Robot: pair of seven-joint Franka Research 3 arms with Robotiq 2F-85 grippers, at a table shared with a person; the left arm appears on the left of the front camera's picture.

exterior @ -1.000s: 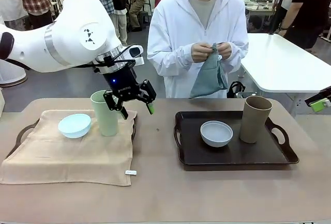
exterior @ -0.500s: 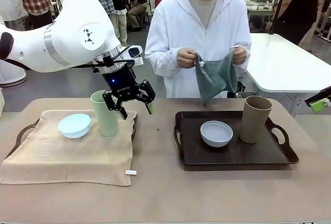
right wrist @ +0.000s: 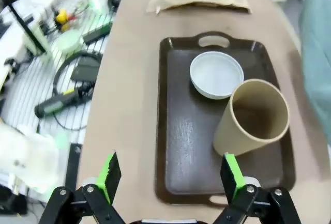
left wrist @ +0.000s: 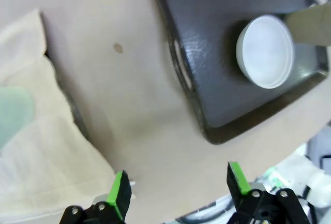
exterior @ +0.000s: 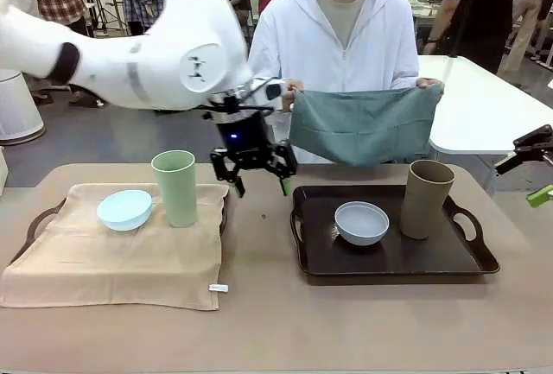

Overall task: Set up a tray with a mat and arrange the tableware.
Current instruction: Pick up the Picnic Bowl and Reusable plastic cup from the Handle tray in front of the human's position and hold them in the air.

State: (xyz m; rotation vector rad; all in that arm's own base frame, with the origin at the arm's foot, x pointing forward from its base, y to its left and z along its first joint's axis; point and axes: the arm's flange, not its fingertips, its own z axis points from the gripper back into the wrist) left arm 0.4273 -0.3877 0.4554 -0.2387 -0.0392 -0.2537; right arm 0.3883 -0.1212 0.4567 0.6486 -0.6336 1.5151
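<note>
Left gripper (exterior: 260, 186), spread and empty, between pale green cup (exterior: 175, 187) and dark tray (exterior: 390, 267); teal cloth (exterior: 363, 125) held outstretched behind; right gripper (right wrist: 169, 175) spread likewise.

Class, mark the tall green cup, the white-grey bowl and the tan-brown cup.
tall green cup (exterior: 177, 197), front view, its side wall.
white-grey bowl (exterior: 361, 219), front view, its inner floor.
tan-brown cup (exterior: 423, 210), front view, its side wall.

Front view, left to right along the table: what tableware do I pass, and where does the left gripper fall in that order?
pale blue bowl → pale green cup → left gripper → white-grey bowl → tan-brown cup
</note>
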